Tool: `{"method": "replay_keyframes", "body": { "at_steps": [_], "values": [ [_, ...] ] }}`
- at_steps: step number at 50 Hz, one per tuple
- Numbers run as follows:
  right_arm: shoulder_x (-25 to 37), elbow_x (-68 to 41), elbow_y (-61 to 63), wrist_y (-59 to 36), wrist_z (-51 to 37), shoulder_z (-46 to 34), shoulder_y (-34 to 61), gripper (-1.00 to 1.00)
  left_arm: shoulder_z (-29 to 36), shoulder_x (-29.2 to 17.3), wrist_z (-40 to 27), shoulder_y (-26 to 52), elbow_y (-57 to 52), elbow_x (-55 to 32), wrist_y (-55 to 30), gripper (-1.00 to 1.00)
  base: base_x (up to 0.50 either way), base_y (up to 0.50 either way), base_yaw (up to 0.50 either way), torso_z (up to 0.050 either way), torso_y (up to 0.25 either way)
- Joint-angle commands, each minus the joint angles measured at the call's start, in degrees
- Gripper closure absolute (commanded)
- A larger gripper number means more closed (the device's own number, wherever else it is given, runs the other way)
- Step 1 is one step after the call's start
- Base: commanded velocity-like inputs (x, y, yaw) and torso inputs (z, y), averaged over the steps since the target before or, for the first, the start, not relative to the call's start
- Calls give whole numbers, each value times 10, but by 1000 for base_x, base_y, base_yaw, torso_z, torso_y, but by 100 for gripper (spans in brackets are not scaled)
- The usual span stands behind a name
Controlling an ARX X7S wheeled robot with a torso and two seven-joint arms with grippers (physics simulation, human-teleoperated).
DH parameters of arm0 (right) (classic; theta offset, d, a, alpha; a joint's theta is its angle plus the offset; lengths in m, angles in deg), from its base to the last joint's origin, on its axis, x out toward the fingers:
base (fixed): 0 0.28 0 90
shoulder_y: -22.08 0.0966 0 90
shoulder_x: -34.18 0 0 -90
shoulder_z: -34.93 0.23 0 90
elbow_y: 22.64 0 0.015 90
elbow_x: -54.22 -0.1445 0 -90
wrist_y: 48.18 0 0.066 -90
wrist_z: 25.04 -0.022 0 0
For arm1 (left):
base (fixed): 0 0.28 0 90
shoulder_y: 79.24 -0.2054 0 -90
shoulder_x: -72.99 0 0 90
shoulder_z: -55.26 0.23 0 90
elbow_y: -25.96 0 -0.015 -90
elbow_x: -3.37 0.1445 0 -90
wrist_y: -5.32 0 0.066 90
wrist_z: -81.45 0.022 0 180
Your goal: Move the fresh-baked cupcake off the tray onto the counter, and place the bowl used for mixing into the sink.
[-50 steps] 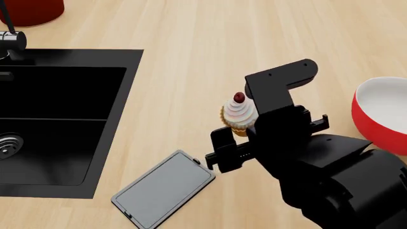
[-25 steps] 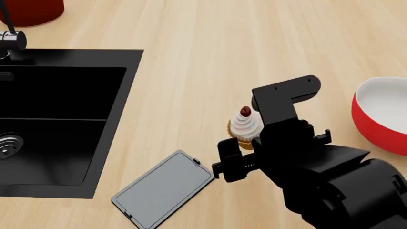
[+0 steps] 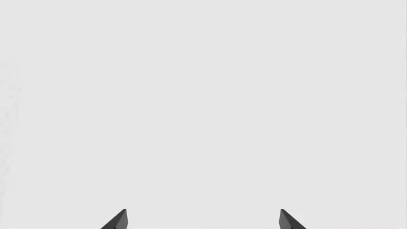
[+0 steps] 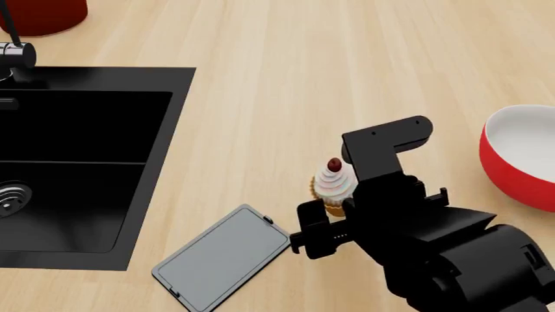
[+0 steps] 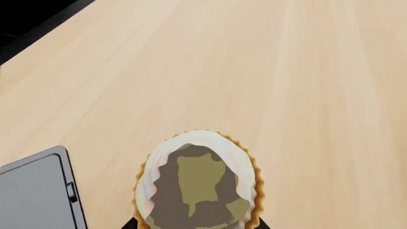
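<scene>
My right gripper (image 4: 340,207) is shut on the cupcake (image 4: 334,184), which has white frosting, a red cherry and an orange wrapper. It holds the cupcake low over the wooden counter (image 4: 286,78), just right of the grey tray (image 4: 223,257), which has nothing on it. In the right wrist view the cupcake (image 5: 197,183) fills the space between the black jaws of the gripper (image 5: 197,225), and the tray's corner (image 5: 32,191) shows beside it. The red bowl (image 4: 524,156) with a white inside stands on the counter at the right edge. The black sink (image 4: 87,117) lies at the left. My left gripper (image 3: 202,222) is open against a blank grey background.
A red pot (image 4: 43,13) stands at the back left behind the sink. The faucet (image 4: 13,55) and the round metal drain (image 4: 10,198) show at the sink's left side. My right arm's black body fills the lower right of the head view.
My right gripper has moved nearer and lower with the cupcake, down toward the counter just right of the tray. The tray and bowl have not moved.
</scene>
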Motion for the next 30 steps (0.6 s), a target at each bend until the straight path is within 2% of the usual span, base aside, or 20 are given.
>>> {"method": "replay_keyframes", "body": {
  "at_steps": [1, 21, 24, 30],
  "values": [
    [-1, 14, -8, 8, 16, -6, -7, 100, 1, -1, -1, 1, 0, -2, 0, -100, 0, 0, 0, 0, 0],
    [-1, 12, -20, 11, 16, -7, -18, 100, 4, -4, 0, 0, -1, -6, 4, -100, 0, 0, 0, 0, 0],
    [-1, 12, -22, 14, 17, -8, -20, 100, 30, -10, 4, 10, 2, 4, -14, -100, 0, 0, 0, 0, 0],
    [-1, 12, -23, 15, 21, -9, -20, 100, 12, -6, 5, 2, 0, -8, 2, -100, 0, 0, 0, 0, 0]
  ]
}}
